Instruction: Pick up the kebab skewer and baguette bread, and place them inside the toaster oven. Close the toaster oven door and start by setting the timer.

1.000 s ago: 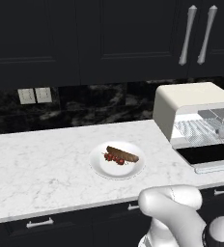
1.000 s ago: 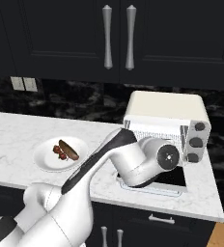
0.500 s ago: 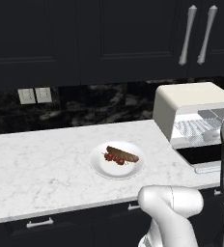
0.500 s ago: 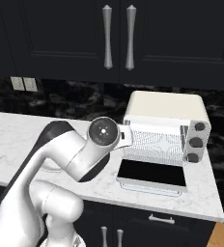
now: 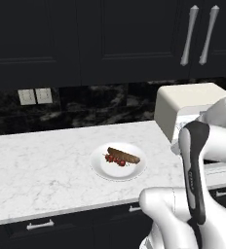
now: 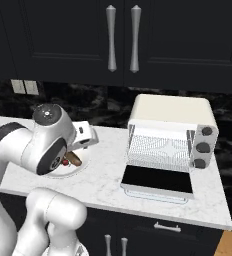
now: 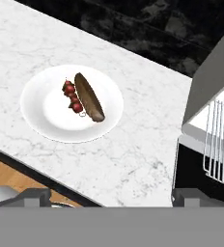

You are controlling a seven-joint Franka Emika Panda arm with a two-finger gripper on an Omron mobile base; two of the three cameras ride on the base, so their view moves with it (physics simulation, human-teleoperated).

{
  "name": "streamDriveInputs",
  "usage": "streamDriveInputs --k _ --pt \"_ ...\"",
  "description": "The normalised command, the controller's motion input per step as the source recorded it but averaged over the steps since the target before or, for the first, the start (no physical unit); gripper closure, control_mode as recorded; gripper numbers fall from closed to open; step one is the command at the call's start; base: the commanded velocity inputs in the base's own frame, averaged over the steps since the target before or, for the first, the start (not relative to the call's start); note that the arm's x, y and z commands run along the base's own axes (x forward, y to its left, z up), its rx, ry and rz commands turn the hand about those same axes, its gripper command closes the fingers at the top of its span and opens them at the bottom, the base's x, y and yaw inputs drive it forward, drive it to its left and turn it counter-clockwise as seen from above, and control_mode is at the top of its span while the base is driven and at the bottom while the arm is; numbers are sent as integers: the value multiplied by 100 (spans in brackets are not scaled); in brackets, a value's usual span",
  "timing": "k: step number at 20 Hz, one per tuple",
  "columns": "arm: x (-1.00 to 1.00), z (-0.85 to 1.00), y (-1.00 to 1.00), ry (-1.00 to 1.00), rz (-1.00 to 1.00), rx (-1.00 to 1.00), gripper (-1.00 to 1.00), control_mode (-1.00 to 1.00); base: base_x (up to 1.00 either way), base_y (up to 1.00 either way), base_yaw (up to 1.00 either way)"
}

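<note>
Two items on the plate (image 7: 36,120), left of the toaster oven (image 6: 170,117).
We see kebab skewer (image 7: 72,99) touching baguette bread (image 7: 89,96), long axes parallel; gripper (image 7: 111,195) well apart, jaw state unclear.

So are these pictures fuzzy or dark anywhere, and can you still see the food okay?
Hand view: sharp and evenly lit, the kebab skewer and baguette bread clear on the white plate. Left base view: cabinets very dark, food small but readable. Right base view: the toaster oven door looks flat black without glare, and the arm covers most of the plate.
</note>
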Motion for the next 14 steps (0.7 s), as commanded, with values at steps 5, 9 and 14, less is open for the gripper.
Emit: streamDriveInputs --k 5,9,14 --pt "53 -5 48 16 25 -4 -100 -100 0 0 0" --pt "59 -22 22 4 23 -3 -100 -100 0 0 0" --pt "37 -24 37 11 13 -2 -100 -100 0 0 0"
